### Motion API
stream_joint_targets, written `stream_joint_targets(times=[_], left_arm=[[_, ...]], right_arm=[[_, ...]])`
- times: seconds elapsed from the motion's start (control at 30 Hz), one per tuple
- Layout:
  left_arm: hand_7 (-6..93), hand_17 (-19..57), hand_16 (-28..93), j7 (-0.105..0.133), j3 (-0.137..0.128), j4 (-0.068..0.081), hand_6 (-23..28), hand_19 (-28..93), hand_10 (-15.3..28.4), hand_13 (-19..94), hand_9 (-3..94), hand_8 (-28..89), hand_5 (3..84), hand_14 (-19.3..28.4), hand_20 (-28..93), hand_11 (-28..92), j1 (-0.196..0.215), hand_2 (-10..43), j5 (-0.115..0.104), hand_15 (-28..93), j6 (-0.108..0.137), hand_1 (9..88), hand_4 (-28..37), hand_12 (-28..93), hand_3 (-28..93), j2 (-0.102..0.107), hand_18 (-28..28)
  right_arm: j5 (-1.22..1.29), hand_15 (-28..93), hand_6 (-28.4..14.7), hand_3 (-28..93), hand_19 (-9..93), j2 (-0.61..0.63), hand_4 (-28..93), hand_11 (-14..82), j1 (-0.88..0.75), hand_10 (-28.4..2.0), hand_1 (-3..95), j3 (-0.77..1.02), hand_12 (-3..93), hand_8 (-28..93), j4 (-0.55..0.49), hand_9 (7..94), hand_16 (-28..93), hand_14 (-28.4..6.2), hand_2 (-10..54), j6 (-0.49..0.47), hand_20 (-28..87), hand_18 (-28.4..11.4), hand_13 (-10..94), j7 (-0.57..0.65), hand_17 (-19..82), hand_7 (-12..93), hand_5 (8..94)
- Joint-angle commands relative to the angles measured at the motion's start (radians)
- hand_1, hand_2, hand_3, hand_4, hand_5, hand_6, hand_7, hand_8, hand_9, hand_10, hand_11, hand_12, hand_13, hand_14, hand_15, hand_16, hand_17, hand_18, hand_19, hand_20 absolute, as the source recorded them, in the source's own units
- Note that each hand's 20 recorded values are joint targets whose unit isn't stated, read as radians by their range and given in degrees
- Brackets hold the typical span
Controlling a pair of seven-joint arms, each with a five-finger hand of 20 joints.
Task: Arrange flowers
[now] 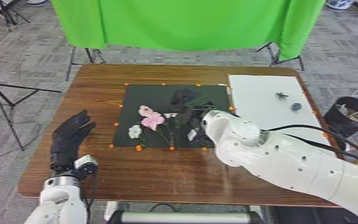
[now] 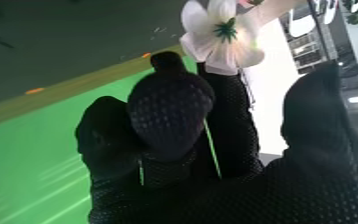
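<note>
Right wrist view: my black-gloved right hand (image 2: pixel 171 115) is partly open, but whether it holds anything, I can't tell; turning carelessly could crumple the white-petalled flower (image 2: pixel 224 30).

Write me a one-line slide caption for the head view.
Arranging flowers: the right hand works over a black mat with pink flowers, the left hand open beside it.

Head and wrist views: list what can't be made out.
- Right wrist view: pink bit, cut by top edge.
- Right wrist view: any hold of the right hand on the white flower, hidden behind petals.
- Head view: right hand's outline, black on black mat.
- Head view: two things on white sheet, too small.
</note>
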Motion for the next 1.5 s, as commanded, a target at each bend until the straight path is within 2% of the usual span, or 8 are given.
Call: stream_joint_targets(times=[0.03,0.2,0.53,0.9,0.93,1.17,1.3,1.5], left_arm=[[19.9,7.2,1,-0.017,-0.003,0.001,1.3,21,12.2,38,41.6,-9,49.3,16.0,22,22,0.008,1.7,0.006,30,-0.01,29.7,-16.2,12,71,-0.007,14.9],[20.1,7.2,1,-0.019,-0.002,0.002,1.2,21,12.2,38,41.5,-9,49.3,16.0,22,22,0.005,1.8,0.008,30,-0.011,29.6,-16.1,12,71,-0.006,14.9],[20.4,7.4,1,-0.023,-0.001,0.003,1.0,21,12.2,38,42.6,-9,50.7,16.1,22,22,0.0,0.2,0.01,31,-0.012,29.1,-17.3,13,74,-0.006,14.7],[19.4,7.1,1,-0.012,0.002,0.003,1.3,21,12.5,38,42.9,-9,50.8,16.6,21,22,-0.004,0.0,0.002,31,0.009,29.5,-17.9,13,74,-0.003,14.9],[19.3,7.1,1,-0.002,-0.007,-0.007,1.3,21,12.5,38,42.9,-9,50.8,16.6,21,22,0.017,0.1,-0.002,31,0.006,29.5,-17.9,13,74,-0.001,14.9],[19.5,7.0,1,0.003,-0.011,-0.017,1.2,21,12.5,38,42.8,-9,50.5,16.7,22,22,0.031,0.7,-0.005,31,0.012,29.5,-17.7,13,73,-0.004,14.9],[19.6,7.1,1,0.006,-0.007,-0.009,1.2,21,12.5,38,42.8,-9,50.4,16.6,22,22,0.023,1.0,-0.005,31,0.009,29.6,-17.6,13,73,-0.005,14.9],[19.8,7.1,1,0.001,-0.009,-0.012,1.2,21,12.5,38,42.6,-9,50.2,16.6,22,22,0.024,1.4,-0.003,31,0.013,29.7,-17.6,13,72,-0.005,14.9]], right_arm=[[0.05,60,-1.0,48,93,-0.003,-20,7.2,-0.014,-14.6,17.0,0.012,10.9,-10,-0.012,58.4,28,-6.7,20.5,0.008,53,-17.4,88,0.006,59,12,74.6],[0.073,60,-1.1,40,93,0.004,-21,6.8,-0.02,-14.9,10.7,0.016,10.0,-9,-0.019,55.5,27,-8.3,23.1,0.002,52,-18.5,86,-0.002,57,10,68.5],[0.071,60,-1.6,43,93,0.035,-20,6.3,-0.044,-15.9,11.2,0.11,10.2,-8,-0.043,52.1,27,-9.4,20.2,0.055,49,-19.0,85,-0.02,56,8,53.6],[-0.162,61,-2.6,59,93,0.244,-13,7.8,-0.11,-16.4,26.3,0.294,13.9,-7,-0.093,55.2,26,-8.2,-3.9,0.158,47,-17.9,84,0.036,55,8,52.5],[-0.188,61,-2.7,59,93,0.264,-13,7.9,-0.116,-16.4,26.2,0.306,14.8,-7,-0.083,55.7,26,-8.1,-6.2,0.165,47,-17.8,83,0.046,55,9,52.5],[-0.259,61,-4.7,53,93,0.369,-20,9.5,-0.231,-17.7,17.6,0.477,18.9,-6,-0.036,59.3,26,-8.6,-9.5,0.058,47,-18.4,83,0.154,54,7,52.7],[-0.261,61,-5.1,57,93,0.393,-19,13.8,-0.28,-17.9,16.4,0.536,20.3,-6,0.01,64.6,26,-8.7,-9.5,-0.012,47,-18.5,83,0.2,55,7,54.3],[-0.285,61,-2.8,63,93,0.399,-16,19.4,-0.321,-16.1,25.4,0.556,21.7,-6,0.063,72.8,26,-7.9,-9.5,-0.062,47,-18.0,84,0.259,56,10,59.3]])
